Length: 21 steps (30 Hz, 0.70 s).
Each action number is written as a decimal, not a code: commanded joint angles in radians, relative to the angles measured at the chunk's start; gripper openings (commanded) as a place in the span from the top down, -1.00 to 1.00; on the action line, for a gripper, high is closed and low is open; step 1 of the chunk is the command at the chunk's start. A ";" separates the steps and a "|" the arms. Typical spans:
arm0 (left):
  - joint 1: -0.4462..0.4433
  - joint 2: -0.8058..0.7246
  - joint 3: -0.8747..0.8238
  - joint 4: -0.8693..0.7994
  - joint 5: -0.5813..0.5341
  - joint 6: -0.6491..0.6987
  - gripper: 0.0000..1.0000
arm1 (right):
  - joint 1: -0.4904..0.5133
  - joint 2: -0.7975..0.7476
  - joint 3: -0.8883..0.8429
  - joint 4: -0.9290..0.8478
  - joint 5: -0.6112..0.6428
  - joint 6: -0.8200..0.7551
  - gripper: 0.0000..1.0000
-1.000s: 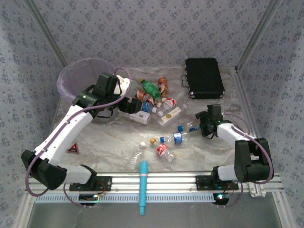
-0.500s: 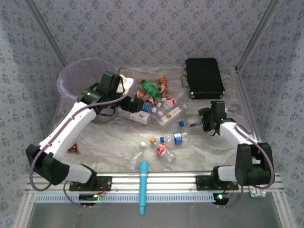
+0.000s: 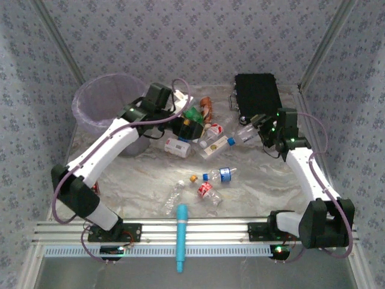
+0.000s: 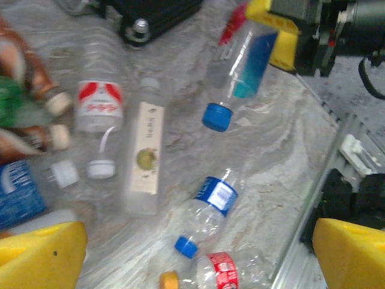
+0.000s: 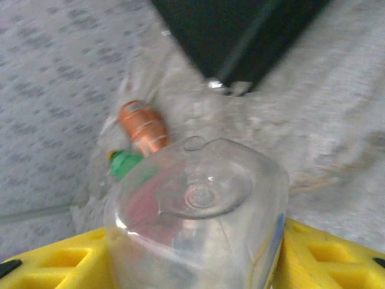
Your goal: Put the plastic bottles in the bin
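Observation:
My right gripper (image 3: 261,128) is shut on a clear plastic bottle (image 3: 243,136) with a blue cap and holds it above the table in front of the black case. In the right wrist view the bottle's base (image 5: 201,198) sits between my yellow fingers (image 5: 328,256). My left gripper (image 3: 190,127) hangs open over the pile of plastic bottles (image 3: 201,120), well right of the bin (image 3: 96,99). Its wrist view shows a blue-labelled bottle (image 4: 210,208), a red-labelled bottle (image 4: 225,272) and the held bottle (image 4: 240,69); nothing is between the left fingers (image 4: 42,256).
A black case (image 3: 258,97) lies at the back right. A light-blue cylindrical tool (image 3: 180,236) rests across the front rail. Loose bottles (image 3: 221,174) and an orange cap (image 3: 194,178) lie mid-table. A white bottle (image 3: 178,147) lies by the pile.
My right gripper has shut on the blue-capped bottle and lifted it up and back. My left arm has swung right from the bin to over the pile, its jaws opening wider.

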 commanded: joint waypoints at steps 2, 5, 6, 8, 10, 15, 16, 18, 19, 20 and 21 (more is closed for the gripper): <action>-0.010 0.062 0.042 0.067 0.157 -0.022 -0.94 | 0.054 0.003 0.105 -0.058 -0.135 -0.188 -0.18; -0.029 0.102 0.038 0.137 0.190 -0.075 -0.94 | 0.095 0.019 0.153 -0.053 -0.183 -0.214 -0.18; -0.036 0.116 0.047 0.141 0.183 -0.085 -0.95 | 0.112 0.025 0.168 -0.055 -0.191 -0.222 -0.18; -0.040 0.143 0.074 0.134 0.156 -0.107 -0.94 | 0.137 0.036 0.187 -0.049 -0.208 -0.231 -0.18; -0.041 0.161 0.084 0.149 0.157 -0.123 -0.92 | 0.162 0.048 0.197 -0.036 -0.224 -0.229 -0.17; -0.067 0.203 0.101 0.189 0.179 -0.150 -0.85 | 0.201 0.074 0.188 0.060 -0.284 -0.182 -0.17; -0.070 0.208 0.105 0.191 0.182 -0.152 -0.81 | 0.206 0.078 0.183 0.078 -0.292 -0.171 -0.17; -0.074 0.218 0.112 0.192 0.185 -0.157 -0.76 | 0.216 0.087 0.181 0.101 -0.296 -0.159 -0.17; -0.073 0.221 0.113 0.192 0.186 -0.159 -0.73 | 0.218 0.090 0.178 0.113 -0.299 -0.152 -0.17; -0.073 0.224 0.114 0.192 0.185 -0.159 -0.72 | 0.219 0.091 0.176 0.132 -0.303 -0.143 -0.17; -0.074 0.225 0.113 0.193 0.190 -0.159 -0.67 | 0.220 0.093 0.174 0.148 -0.308 -0.134 -0.16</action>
